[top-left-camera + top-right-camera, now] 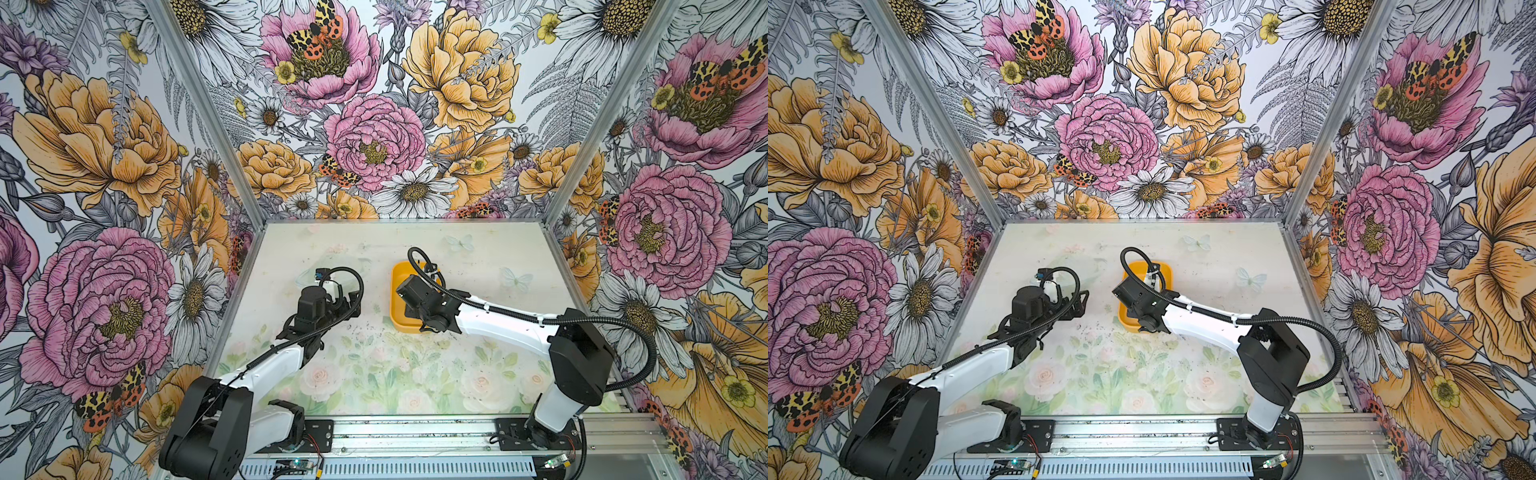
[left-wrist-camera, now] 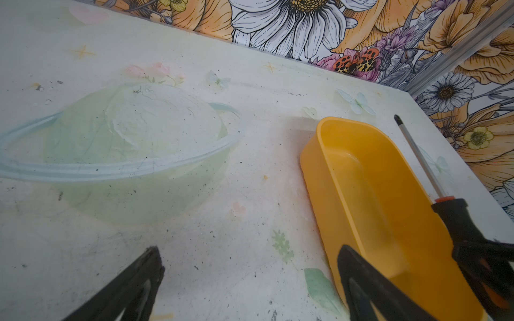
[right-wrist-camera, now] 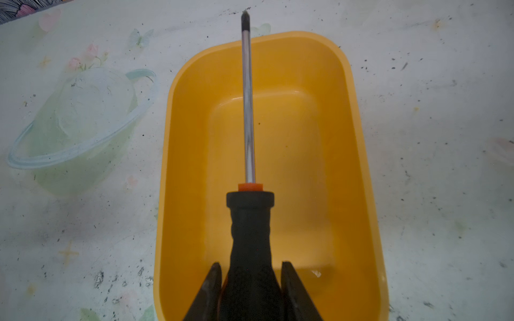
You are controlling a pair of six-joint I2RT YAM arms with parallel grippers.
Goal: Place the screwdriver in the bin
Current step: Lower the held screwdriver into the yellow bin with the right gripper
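Screwdriver (image 3: 249,139) gripped by the right pincer (image 3: 250,265) over the bin (image 3: 178,166)
In the right wrist view the black handle is clamped between the jaws, the shaft stretched above the bin, its tip past the far rim; in both top views the tool is hidden by the right arm (image 1: 498,320). The left pincer (image 2: 250,250) is held wide and empty above the table (image 2: 222,194), beside the bin.

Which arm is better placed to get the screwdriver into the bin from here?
Right. The right arm's fingers are shut on the screwdriver handle, its shaft over the bin. The left arm's fingers stand open and empty beside the bin.
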